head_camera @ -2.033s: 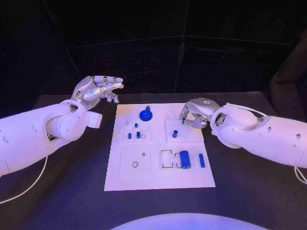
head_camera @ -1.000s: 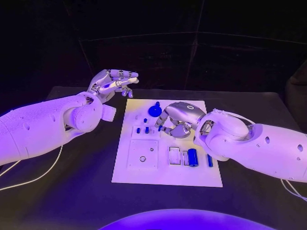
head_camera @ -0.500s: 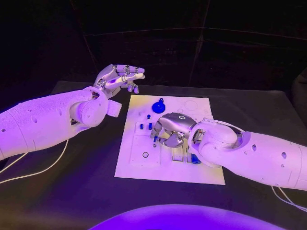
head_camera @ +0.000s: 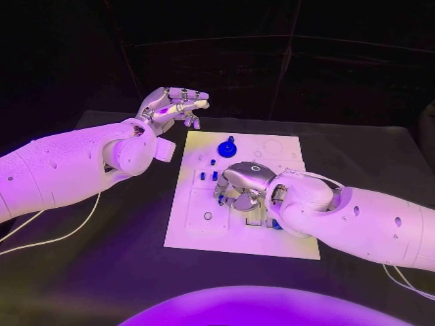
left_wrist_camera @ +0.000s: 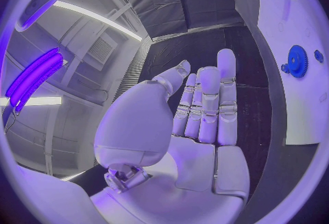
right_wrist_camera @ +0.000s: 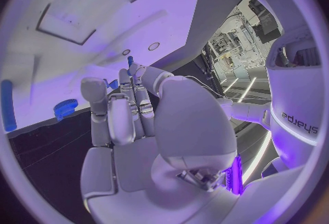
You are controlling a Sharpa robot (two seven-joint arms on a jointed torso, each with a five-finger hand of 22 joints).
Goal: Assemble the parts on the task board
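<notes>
The white task board lies in the middle of the black table. A blue gear stands at its far end, with two small blue pegs nearer the middle. My right hand hangs over the board's middle, fingers pointing down onto it. In the right wrist view its fingertips reach a small blue peg, and I cannot tell whether they grip it. My left hand is raised beyond the board's far left corner; its fingers are stretched out and hold nothing.
A blue cylinder peeks out from under my right forearm near the board's right side. A blue bar and the gear lie on the board beside my right hand. White cables trail over the table at the left.
My right hand has swung from the board's right edge to over its middle and risen a little. The left hand stays raised. The camera has shifted.
</notes>
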